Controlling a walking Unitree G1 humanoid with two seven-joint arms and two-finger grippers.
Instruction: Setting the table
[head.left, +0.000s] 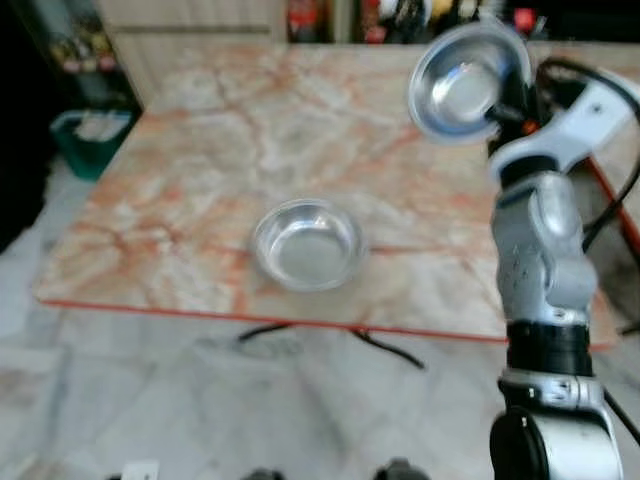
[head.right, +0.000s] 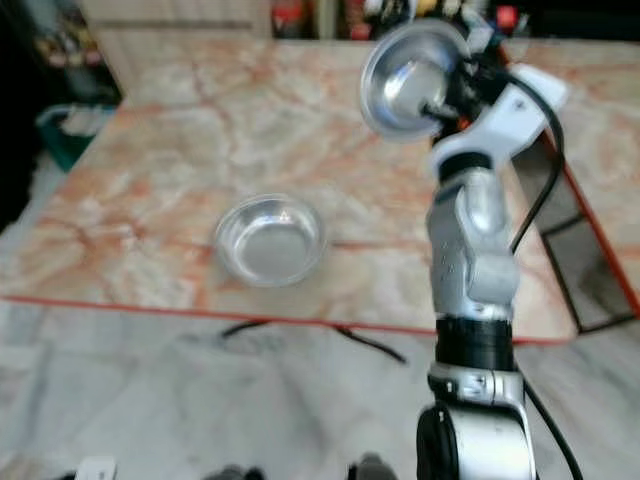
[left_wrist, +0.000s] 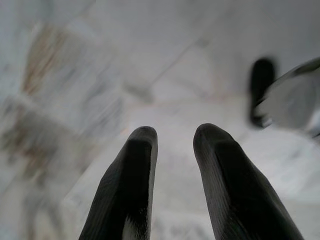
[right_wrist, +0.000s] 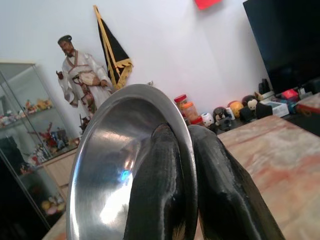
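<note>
A steel bowl (head.left: 308, 243) rests on the marble table (head.left: 200, 150), near its front edge. My right gripper (head.left: 500, 112) is raised over the table's right side, shut on the rim of a second steel bowl (head.left: 465, 80) held tilted on edge in the air. In the right wrist view its fingers (right_wrist: 170, 185) pinch that bowl's rim (right_wrist: 125, 150). My left gripper (left_wrist: 172, 145) hangs low over the pale floor, fingers slightly apart with nothing between them.
A teal bin (head.left: 90, 135) stands by the table's far left corner. Bottles and small items (head.left: 400, 15) line the back. The table's black legs stand on the floor under the front edge. A dark rack (head.right: 575, 240) sits at the right.
</note>
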